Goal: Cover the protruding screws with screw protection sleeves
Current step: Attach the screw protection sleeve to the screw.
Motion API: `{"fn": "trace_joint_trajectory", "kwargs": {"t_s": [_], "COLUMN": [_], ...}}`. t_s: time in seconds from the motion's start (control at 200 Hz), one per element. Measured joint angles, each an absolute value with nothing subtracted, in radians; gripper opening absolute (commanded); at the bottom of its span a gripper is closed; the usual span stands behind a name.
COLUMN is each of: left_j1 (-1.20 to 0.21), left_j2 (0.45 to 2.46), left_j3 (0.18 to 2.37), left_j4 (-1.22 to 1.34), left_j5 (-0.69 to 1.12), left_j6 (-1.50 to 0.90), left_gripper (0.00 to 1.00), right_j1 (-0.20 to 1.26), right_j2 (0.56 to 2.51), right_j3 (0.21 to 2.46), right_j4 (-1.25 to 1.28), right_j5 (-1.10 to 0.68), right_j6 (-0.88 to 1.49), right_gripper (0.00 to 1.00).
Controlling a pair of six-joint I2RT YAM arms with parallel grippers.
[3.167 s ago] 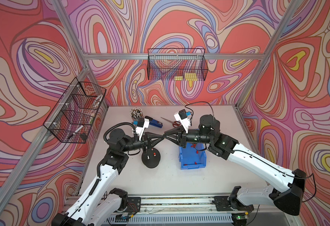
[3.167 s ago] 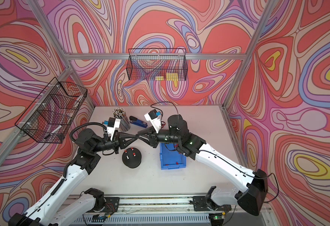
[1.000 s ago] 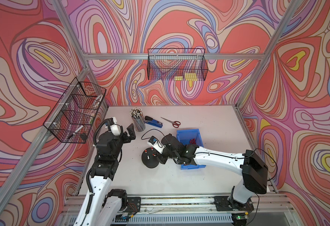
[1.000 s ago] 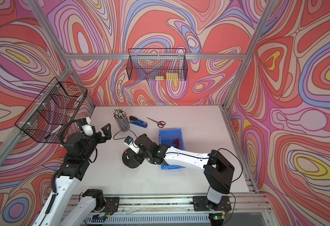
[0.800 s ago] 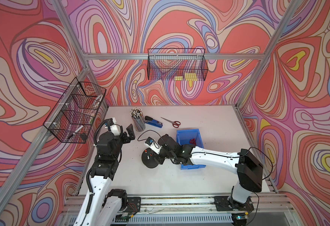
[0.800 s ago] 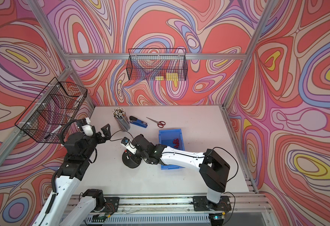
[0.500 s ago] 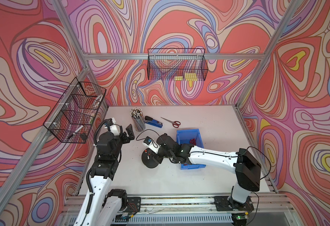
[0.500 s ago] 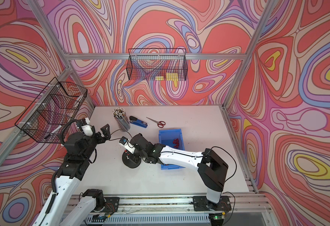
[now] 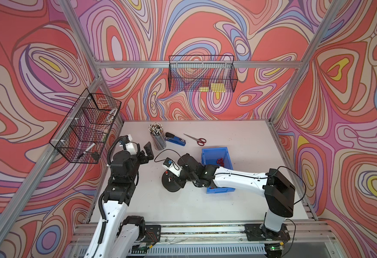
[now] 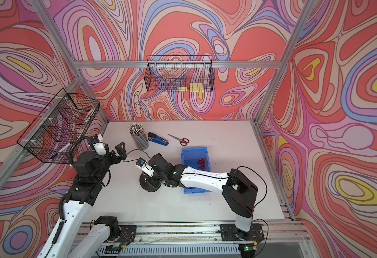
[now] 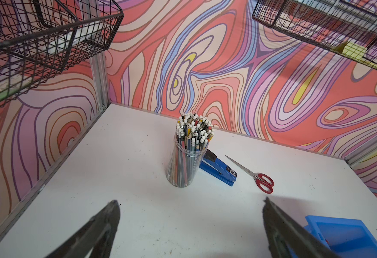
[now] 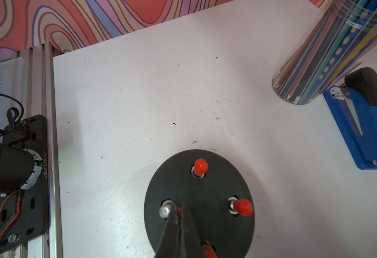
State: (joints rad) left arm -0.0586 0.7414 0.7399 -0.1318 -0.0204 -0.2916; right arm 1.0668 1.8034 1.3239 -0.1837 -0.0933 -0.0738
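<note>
Right hand [image 12: 180, 206] is pinched shut on a sliver of red sleeve [image 12: 179, 210], tips just beside the one bare screw [image 12: 165, 210] on the black base [image 12: 216, 225]; three capped screws [image 12: 200, 166] share it. Left hand [image 11: 190, 200] hangs wide open, empty, above the tabletop [image 11: 127, 160].

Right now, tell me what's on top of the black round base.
Three studs wear red sleeves; a fourth stud is bare. The shut right hand, a red sliver pinched in its tips, hovers beside it and hides part of the base.
</note>
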Motion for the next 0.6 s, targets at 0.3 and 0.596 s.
{"fn": "trace_joint_trajectory", "kwargs": {"t_s": [0.3,0.596], "left_j1": [-0.059,-0.059], "left_j2": [0.742,0.742], "left_j3": [0.740,0.740], "left_j4": [-0.132,-0.132], "left_j5": [-0.020,-0.020], "left_j6": [-0.292,-0.292], "left_gripper": [0.99,0.99], "right_j1": [1.068,1.068], "right_j2": [1.803,1.803], "right_j3": [1.324,1.324], "right_j4": [-0.160,-0.150], "right_j5": [-0.084,-0.081], "right_j6": [-0.073,-0.072], "right_gripper": [0.00,0.00]}}
